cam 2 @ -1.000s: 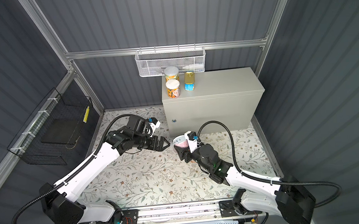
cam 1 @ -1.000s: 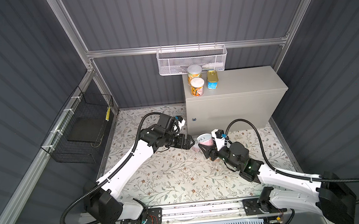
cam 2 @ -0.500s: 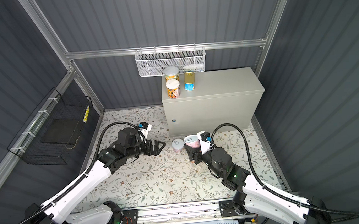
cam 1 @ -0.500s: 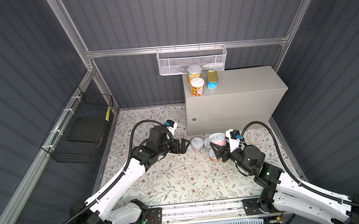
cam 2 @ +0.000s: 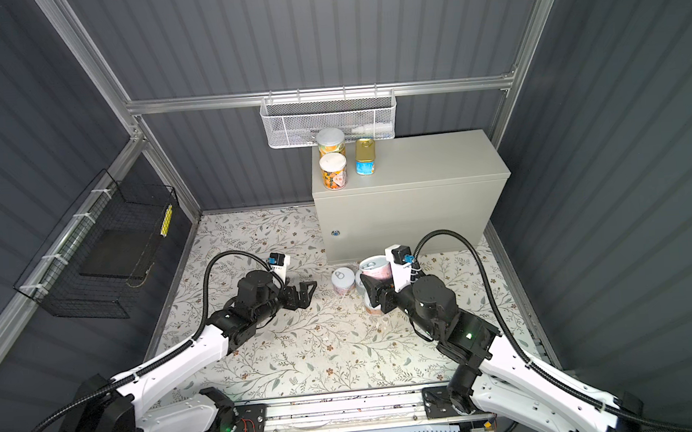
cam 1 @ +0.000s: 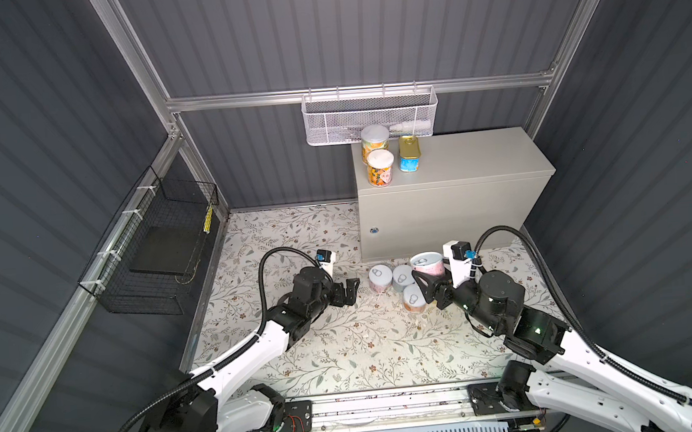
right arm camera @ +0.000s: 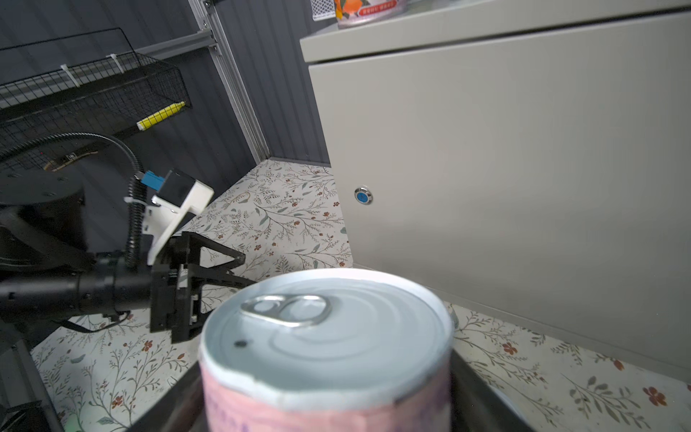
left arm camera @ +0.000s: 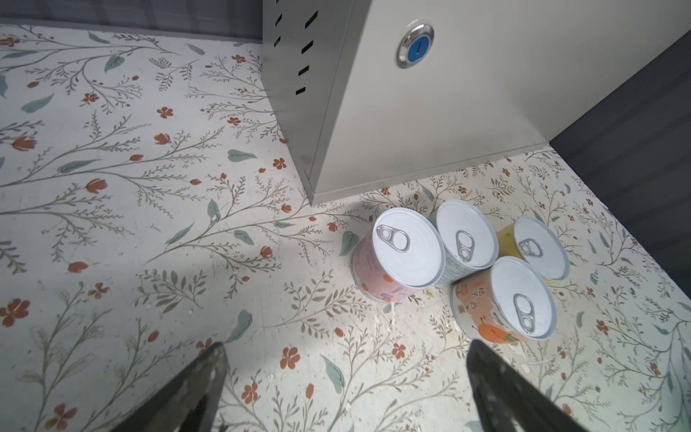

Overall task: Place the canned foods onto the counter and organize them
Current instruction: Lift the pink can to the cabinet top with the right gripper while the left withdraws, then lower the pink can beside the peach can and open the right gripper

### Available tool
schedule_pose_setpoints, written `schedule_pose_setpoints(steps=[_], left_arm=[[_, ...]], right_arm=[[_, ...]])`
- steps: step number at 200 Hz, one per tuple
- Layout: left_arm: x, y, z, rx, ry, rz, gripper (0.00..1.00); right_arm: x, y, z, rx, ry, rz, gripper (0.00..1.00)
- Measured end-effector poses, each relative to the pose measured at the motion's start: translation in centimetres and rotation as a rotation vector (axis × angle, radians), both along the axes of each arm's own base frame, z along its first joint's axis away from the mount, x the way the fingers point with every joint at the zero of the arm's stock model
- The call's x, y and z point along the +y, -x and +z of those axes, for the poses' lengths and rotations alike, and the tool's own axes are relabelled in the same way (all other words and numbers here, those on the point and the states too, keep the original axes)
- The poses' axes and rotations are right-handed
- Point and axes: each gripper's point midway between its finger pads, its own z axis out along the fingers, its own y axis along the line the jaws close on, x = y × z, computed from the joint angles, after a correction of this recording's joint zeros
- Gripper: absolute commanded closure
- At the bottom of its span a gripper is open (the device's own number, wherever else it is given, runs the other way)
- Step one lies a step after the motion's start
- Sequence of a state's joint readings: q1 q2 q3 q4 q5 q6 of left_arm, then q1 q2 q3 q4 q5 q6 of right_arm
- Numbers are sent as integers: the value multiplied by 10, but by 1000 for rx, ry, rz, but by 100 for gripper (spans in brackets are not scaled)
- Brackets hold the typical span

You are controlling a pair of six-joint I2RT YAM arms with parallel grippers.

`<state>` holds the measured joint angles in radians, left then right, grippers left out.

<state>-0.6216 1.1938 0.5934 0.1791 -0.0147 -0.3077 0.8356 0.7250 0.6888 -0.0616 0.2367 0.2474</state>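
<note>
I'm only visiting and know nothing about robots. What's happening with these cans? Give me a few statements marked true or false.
1. The right tool holds a pink can. True.
2. The left tool grips the gold tin. False: it is open and empty; the tin stands on the counter.
3. Three cans stand on the counter. True.
4. Every can is on the counter. False: four cans stand on the floor in front of it.

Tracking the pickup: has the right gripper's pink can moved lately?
Yes: that pink can shifted right in both top views, away from the blue lock.
</note>
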Motion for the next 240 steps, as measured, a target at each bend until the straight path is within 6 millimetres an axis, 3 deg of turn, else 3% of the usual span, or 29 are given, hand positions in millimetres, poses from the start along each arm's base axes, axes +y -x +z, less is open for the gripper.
schedule_pose_setpoints(steps=[58,94,119,159,207,240], left_arm=[[-5,12,-45,-1,11,-71,0],[-8,9,-35,-40,42,-72,0],[-9,7,-36,-38,46,-67,0],[-9,7,-43,-18,42,-64,0],[-9,7,-44,-15,39,-63,0],[-9,8,-44,-12,38,-62,0]], right_arm=[[10,-11,31,7,16,12,33],[16,-31,70,-32,-14,-6,34],[15,-47,87,-56,-32,-20,33],[-5,-82,119,-100,-61,-86,33],[-20,-117,179,-223,-115,-129,32],[-9,-145,188,-264,-84,-112,32]])
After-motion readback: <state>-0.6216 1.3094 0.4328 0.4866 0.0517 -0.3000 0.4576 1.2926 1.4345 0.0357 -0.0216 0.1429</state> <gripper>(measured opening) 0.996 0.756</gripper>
